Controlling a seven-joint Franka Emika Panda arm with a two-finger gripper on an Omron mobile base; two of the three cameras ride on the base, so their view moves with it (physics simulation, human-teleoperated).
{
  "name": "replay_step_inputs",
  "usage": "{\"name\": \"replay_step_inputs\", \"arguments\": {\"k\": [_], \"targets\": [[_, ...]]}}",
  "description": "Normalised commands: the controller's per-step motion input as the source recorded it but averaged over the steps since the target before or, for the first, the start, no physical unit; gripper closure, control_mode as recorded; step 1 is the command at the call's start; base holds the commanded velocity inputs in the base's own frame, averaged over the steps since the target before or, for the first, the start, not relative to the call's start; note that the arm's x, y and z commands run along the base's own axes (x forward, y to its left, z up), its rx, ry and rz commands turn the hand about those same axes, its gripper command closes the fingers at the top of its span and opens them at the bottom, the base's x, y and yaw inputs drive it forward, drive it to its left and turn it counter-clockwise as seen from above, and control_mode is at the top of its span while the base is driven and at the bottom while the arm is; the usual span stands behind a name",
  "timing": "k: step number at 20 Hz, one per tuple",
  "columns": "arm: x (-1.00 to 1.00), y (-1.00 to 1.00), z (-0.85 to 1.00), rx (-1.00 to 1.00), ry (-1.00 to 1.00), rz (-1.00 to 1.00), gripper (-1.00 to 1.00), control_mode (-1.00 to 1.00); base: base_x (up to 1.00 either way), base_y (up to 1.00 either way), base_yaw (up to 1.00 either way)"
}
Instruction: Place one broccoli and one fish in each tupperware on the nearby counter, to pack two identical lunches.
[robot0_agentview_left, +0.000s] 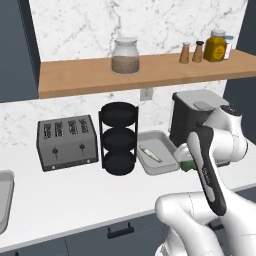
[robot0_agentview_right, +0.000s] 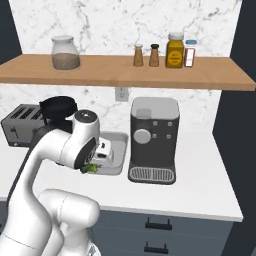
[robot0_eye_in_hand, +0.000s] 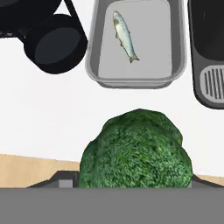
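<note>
My gripper (robot0_eye_in_hand: 135, 183) is shut on a green broccoli (robot0_eye_in_hand: 136, 151), which hides its fingertips in the hand view. It hangs just above the white counter (robot0_agentview_left: 75, 195), a short way in front of a light-grey tupperware (robot0_eye_in_hand: 92, 65). A silver fish (robot0_eye_in_hand: 125, 37) lies in that tupperware, slanted, left of its middle. In the left base view the broccoli (robot0_agentview_left: 187, 165) shows beside the tupperware (robot0_agentview_left: 170, 167), under the hand. In the right base view the broccoli (robot0_agentview_right: 89, 169) peeks out below the wrist. A second light-grey tray (robot0_agentview_left: 4, 200) is cut off by the left edge.
A black three-tier rack (robot0_agentview_left: 119, 137) stands left of the tupperware, with a toaster (robot0_agentview_left: 66, 142) beyond it. A dark coffee machine (robot0_agentview_right: 154, 140) stands right of the tupperware. A wooden shelf (robot0_agentview_left: 135, 75) with a jar and bottles runs overhead.
</note>
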Motion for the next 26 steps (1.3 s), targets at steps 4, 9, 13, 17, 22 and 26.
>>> {"name": "replay_step_inputs", "arguments": {"k": [4,9,13,17,22,26], "targets": [[0.89,0.0,0.0,0.0,-0.04,0.01,1.0,-1.0,0.0,0.0,0.0],[0.98,0.06,-0.23,-0.06,0.0,0.0,1.0,-1.0,0.0,0.0,0.0],[0.86,-0.02,-0.55,-0.03,0.0,0.0,1.0,-1.0,0.0,0.0,0.0],[0.66,-0.12,-0.46,0.0,0.05,0.01,1.0,-1.0,0.0,0.0,0.0],[0.63,-0.01,-0.18,-0.01,0.18,0.03,1.0,-1.0,0.0,0.0,0.0],[0.19,0.15,0.0,-0.04,0.23,0.0,1.0,-1.0,0.0,0.0,0.0]]}}
